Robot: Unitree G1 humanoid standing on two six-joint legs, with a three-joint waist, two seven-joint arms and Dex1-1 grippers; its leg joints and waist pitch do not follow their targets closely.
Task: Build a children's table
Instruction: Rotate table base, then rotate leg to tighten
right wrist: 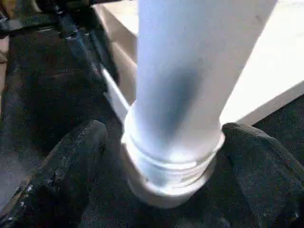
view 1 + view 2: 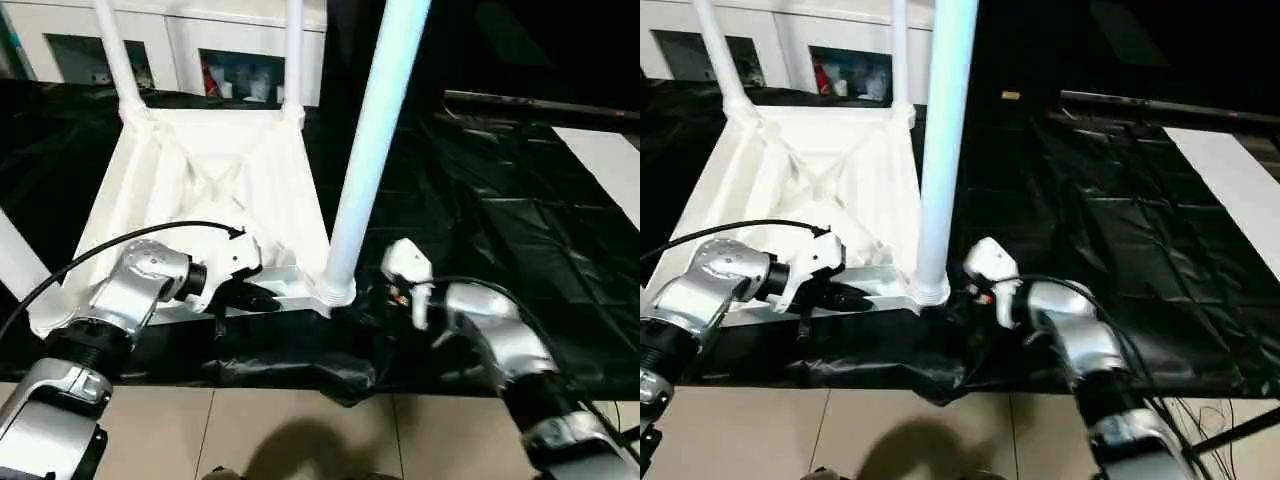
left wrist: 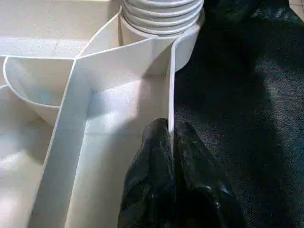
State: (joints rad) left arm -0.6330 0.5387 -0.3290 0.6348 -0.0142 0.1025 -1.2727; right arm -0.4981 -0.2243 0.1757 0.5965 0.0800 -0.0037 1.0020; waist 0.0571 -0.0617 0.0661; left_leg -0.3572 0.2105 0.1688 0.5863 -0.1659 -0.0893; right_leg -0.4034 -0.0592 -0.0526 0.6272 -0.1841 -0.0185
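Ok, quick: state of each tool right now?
Left tool: shut on the tabletop's rim.
Right tool: open, fingers either side of the near leg, not gripping.

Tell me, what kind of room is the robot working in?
Probably a workshop or lab. A big worktable wrapped in black plastic sheet fills the room, white cabinets stand along the back wall, and the floor has plain pale tiles.

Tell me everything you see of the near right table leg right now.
The leg is a long white smooth plastic-looking tube, standing nearly upright, leaning slightly. Its ringed base sits in the round corner socket of the upturned tabletop. The right tool has an open black finger on either side of the base; contact isn't clear. The left tool pinches the tabletop's edge wall nearby.
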